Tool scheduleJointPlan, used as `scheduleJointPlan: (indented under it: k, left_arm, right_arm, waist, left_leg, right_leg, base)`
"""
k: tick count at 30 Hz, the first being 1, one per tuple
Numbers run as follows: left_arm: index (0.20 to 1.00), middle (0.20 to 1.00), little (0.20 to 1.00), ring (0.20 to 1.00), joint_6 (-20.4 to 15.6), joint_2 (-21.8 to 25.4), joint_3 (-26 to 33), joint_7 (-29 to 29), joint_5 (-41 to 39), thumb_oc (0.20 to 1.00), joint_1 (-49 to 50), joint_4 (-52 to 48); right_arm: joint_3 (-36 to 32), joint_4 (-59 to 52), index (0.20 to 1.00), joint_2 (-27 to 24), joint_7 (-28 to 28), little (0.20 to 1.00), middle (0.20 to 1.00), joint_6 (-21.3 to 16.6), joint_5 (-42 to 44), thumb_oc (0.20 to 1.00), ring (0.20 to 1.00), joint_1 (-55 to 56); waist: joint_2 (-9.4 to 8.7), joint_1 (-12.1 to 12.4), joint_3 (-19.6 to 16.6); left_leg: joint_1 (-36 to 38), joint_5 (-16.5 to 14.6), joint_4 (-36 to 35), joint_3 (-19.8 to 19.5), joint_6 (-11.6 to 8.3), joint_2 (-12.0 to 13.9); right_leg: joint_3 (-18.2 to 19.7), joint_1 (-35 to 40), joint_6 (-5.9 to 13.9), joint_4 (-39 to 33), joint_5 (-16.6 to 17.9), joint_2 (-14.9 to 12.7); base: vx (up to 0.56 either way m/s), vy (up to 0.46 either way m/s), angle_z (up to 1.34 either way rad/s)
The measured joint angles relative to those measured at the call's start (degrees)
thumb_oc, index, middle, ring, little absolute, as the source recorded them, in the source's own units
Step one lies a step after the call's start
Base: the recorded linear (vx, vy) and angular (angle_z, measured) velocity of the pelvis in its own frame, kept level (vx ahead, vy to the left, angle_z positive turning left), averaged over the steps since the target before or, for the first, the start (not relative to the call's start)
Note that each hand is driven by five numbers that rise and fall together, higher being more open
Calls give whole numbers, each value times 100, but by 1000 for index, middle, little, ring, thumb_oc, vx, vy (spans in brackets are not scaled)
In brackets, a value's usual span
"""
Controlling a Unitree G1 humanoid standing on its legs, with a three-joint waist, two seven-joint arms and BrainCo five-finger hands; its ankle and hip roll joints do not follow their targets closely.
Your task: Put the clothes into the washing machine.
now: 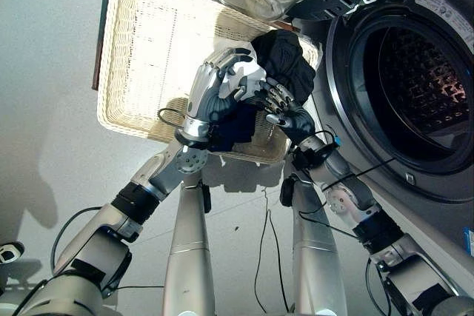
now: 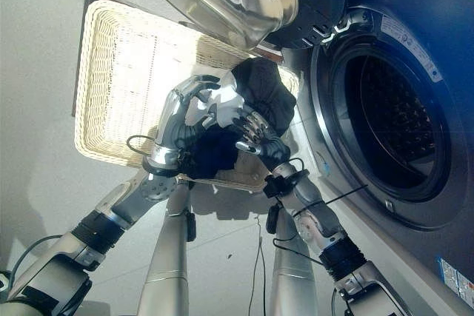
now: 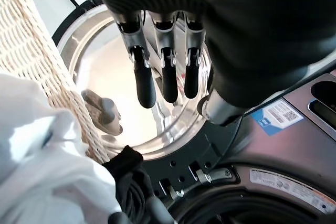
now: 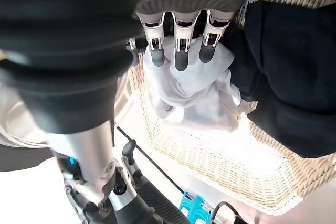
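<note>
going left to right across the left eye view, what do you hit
wicker basket → left hand → dark clothes → washing machine drum opening

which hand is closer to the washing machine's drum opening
The right hand: it sits at the basket edge by the dark clothes, next to the drum opening. The left hand is farther out, over the basket.

Silver-grey arms, dark ribbed wrist covers
</note>
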Motion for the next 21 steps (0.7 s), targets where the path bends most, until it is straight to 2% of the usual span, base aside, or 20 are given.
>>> scheduleJointPlan:
  k: [6, 7, 8, 9, 10, 14, 16, 21]
  left_arm:
    - [200, 200, 200, 200, 284, 11, -63, 78, 15, 200, -42, 1]
    - [238, 238, 238, 238, 351, 16, -61, 139, 16, 238, -38, 1]
    - [853, 853, 853, 853, 556, 37, -56, 376, 53, 853, -24, 2]
    - [1000, 1000, 1000, 1000, 718, 41, -40, 600, 121, 1000, 10, 11]
    - [1000, 1000, 1000, 1000, 974, 28, -23, 993, 313, 1000, 14, 48]
    - [1000, 1000, 1000, 1000, 1732, 32, 41, 1947, 852, 1000, -32, 244]
    - [1000, 1000, 1000, 1000, 2014, 37, 48, 2243, 1159, 1000, -59, 356]
    - [1000, 1000, 1000, 1000, 2280, 20, 47, 2580, 1361, 1000, -159, 373]
  right_arm:
    - [0, 7, 1000, 3, -198, 1000, 1000, -201, -12, 1000, 1000, -47]
    - [-3, 7, 1000, 4, -240, 1000, 1000, -264, -13, 1000, 1000, -47]
    - [-15, 6, 1000, 1, -363, 1000, 1000, -409, -62, 1000, 1000, -46]
    - [-49, 6, 1000, 1, -440, 1000, 1000, -489, -102, 1000, 1000, -43]
    - [-107, 9, 1000, 12, -524, 1000, 1000, -575, -205, 1000, 1000, -33]
    - [-222, 0, 1000, 22, -749, 1000, 1000, -735, -417, 1000, 1000, -54]
    - [-236, 0, 1000, 22, -812, 1000, 1000, -738, -470, 1000, 1000, -98]
    - [-225, 0, 1000, 42, -836, 1000, 1000, -736, -478, 1000, 1000, -108]
  waist:
    - [0, 3, 0]
    - [0, 3, 0]
    - [0, 1, 0]
    - [0, 1, 0]
    - [0, 1, 0]
    - [0, 3, 0]
    - [0, -1, 0]
    - [0, -3, 0]
  left_leg:
    - [8, 0, 11, -1, 0, -1]
    - [13, 0, 14, -1, 0, -2]
    - [22, 0, 17, 0, 0, -1]
    - [24, 0, 19, 3, 0, -1]
    - [24, 0, 24, 6, 0, -1]
    - [26, -1, 30, 7, 0, -1]
    - [26, -2, 30, 10, -1, -2]
    - [32, -7, 30, 21, -8, -2]
  right_leg:
    - [2, 0, -6, 30, -4, 0]
    - [4, 0, -7, 40, -6, 0]
    - [8, 0, -6, 52, -13, 0]
    - [10, 0, -6, 53, -13, 0]
    - [13, 0, -6, 55, -13, 0]
    - [17, 0, -6, 60, -13, 0]
    - [19, -1, -6, 59, -13, 0]
    - [29, -1, -5, 54, -13, 0]
  base:
    - [0, 0, 0]
    - [0, 0, 0]
    - [0, 0, 0]
    - [0, 0, 0]
    - [0, 0, 0]
    - [0, 0, 0]
    - [0, 0, 0]
    - [0, 0, 0]
